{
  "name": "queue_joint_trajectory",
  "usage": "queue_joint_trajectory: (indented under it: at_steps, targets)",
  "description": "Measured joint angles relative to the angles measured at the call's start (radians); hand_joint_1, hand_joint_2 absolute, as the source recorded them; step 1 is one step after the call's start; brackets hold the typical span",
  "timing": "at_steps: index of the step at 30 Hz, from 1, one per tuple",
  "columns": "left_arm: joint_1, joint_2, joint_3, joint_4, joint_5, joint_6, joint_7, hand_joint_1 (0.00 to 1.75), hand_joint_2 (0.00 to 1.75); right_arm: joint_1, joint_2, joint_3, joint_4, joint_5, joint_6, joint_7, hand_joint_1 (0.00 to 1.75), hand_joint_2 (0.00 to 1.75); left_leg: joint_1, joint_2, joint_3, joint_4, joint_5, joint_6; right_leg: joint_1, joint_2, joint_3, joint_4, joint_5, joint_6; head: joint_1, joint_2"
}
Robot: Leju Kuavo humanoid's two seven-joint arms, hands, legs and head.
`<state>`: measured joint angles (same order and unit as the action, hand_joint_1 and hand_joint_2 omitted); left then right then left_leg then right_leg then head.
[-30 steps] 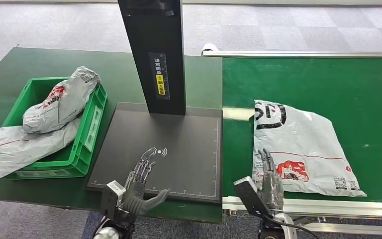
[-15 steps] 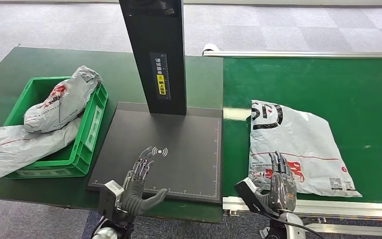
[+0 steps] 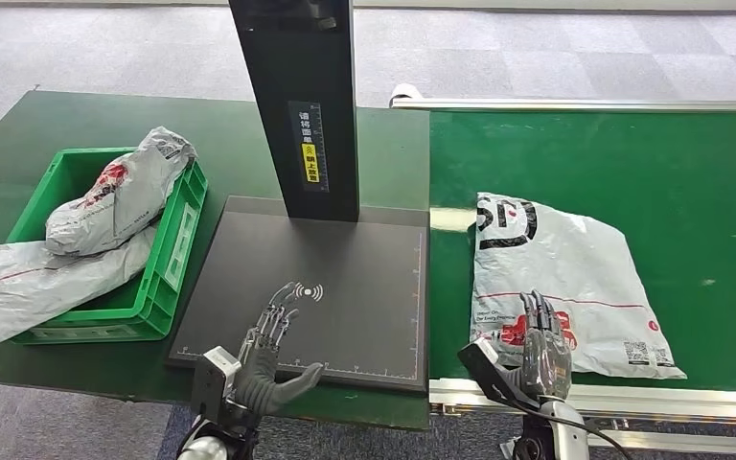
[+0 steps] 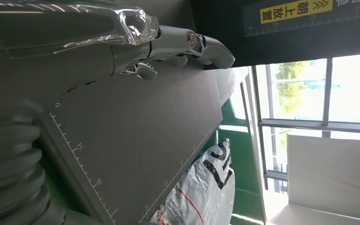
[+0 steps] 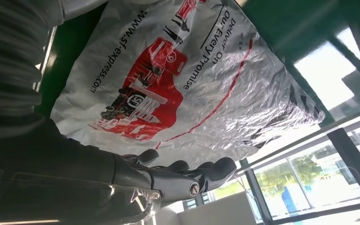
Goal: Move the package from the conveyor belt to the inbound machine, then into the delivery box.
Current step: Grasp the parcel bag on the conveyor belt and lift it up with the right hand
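While the grey package [image 3: 561, 283] is lying flat on the green conveyor belt [image 3: 632, 163], the right hand [image 3: 541, 347] is hovering over its near edge, just above the red printing. Its fingers [image 5: 201, 176] are stretched out and slightly apart, holding nothing; whether they are touching the plastic I cannot tell. In the right wrist view the package's red logo and black lettering are showing close beneath the palm.

The left hand [image 3: 270, 355] is reaching over the near edge of the dark plate of the inbound machine [image 3: 345, 278], its fingers spread forward and the thumb sticking out to the side, gripping nothing. The plate is sitting just beside the belt, with the machine's black post [image 3: 297, 105] standing upright at its far side, a yellow label on it.

Off to the left on the green bench [image 3: 86, 115], the green delivery box [image 3: 158, 278] is already holding one grey parcel [image 3: 120, 196], which is leaning up over the box's far wall. A second parcel [image 3: 38, 278] is lying across the box's left side, hanging out onto the bench.
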<state>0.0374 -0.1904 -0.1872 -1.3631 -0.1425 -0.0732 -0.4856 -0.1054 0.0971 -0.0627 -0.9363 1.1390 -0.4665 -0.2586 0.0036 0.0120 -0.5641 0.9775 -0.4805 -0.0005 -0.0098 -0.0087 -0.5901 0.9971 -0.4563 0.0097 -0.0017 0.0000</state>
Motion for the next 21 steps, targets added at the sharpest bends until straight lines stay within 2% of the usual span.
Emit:
queue_joint_trajectory:
  at_steps: [7, 16, 21]
  targets:
    - [-0.014, 0.000, -0.002, 0.008, -0.011, 0.000, 0.004, 0.00, 1.75, -0.053, 0.004, -0.008, 0.148, -0.037, -0.014, -0.029, 0.00, 1.75, 0.000, 0.000, 0.000, 0.000, 0.000, 0.000, 0.000, 0.000, 0.000, 0.000, 0.000, 0.000, 0.000, 0.000]
    - [-0.020, 0.000, -0.002, 0.010, -0.020, -0.002, 0.014, 0.00, 1.75, -0.092, 0.008, -0.025, 0.266, -0.099, -0.021, -0.073, 0.00, 1.75, 0.000, 0.000, 0.000, 0.000, 0.000, 0.000, 0.000, 0.000, 0.000, 0.000, 0.000, 0.000, 0.000, 0.000]
    - [-0.019, 0.000, -0.002, 0.010, -0.030, -0.009, 0.022, 0.00, 1.75, -0.115, 0.013, -0.044, 0.345, -0.132, -0.066, -0.096, 0.00, 1.75, 0.000, 0.000, 0.000, 0.000, 0.000, 0.000, 0.000, 0.000, 0.000, 0.000, 0.000, 0.000, 0.000, 0.000]
